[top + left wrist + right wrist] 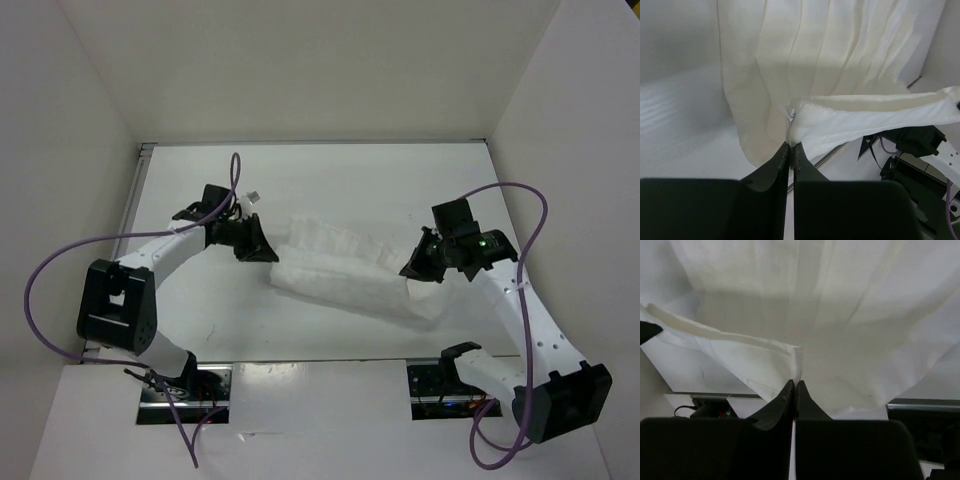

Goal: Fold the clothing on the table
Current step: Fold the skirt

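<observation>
Clothing: we see the white clothing (345,268) stretched as a wrinkled band between both grippers, over the middle of the table (200,190) and slanting from far-left to near-right.
Left gripper (791,149): clenched on the cloth's left end, the hem pinched right at the tips.
Right gripper (795,386): clamped tight on the right end, with fabric draping away beyond it.

Bright even light, soft shadows, low white-on-white contrast, wrist-view jaws dark, blurred
</observation>
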`<state>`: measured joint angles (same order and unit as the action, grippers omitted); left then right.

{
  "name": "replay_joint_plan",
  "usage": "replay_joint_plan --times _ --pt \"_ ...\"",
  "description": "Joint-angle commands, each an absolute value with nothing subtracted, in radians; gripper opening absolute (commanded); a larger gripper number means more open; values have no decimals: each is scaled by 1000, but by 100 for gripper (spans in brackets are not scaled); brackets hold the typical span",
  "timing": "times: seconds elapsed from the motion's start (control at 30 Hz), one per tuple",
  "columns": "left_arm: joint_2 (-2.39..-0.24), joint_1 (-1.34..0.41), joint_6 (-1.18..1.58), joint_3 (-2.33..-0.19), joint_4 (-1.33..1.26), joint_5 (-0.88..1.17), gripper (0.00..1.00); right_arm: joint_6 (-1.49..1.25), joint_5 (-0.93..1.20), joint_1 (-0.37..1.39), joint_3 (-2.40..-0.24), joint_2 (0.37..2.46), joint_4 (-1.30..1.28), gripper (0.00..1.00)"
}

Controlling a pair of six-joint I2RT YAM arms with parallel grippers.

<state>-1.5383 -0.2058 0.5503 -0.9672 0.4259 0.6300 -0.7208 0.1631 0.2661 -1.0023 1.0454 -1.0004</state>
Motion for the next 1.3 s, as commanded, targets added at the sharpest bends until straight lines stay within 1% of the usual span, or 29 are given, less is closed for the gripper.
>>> replay_joint_plan --times 0.0,0.2,0.23,0.43,0.57,0.8,0.97,1.17,1.27 --pt "-1548 -199 514 -1025 462 584 7 -762 79 265 -992 1058 -1094 0" --pt "-1640 -232 545 -1147 381 604 7 -837 -93 265 -1040 1107 -1103 0" --pt "-1655 -232 545 -1170 371 604 8 -848 -124 265 -1052 1118 -1114 0" --pt "-1785 -304 522 -1383 373 589 8 -942 -199 287 -1006 1135 -1175 0" --pt "-1883 -330 502 -1472 382 589 8 -995 -256 308 -997 1126 -1206 0" --pt "-1957 -359 491 -1522 403 546 8 -1048 -357 308 -1035 1198 -1243 0" --pt "-1977 -368 482 -1531 403 546 8 -1057 -408 308 -1098 1296 -1233 0" --pt "-1999 -368 482 -1522 403 546 8 -1036 -442 299 -1137 1393 -1155 0" --pt "-2017 -368 482 -1531 403 546 8 -1011 -463 258 -1161 1445 -1108 0"
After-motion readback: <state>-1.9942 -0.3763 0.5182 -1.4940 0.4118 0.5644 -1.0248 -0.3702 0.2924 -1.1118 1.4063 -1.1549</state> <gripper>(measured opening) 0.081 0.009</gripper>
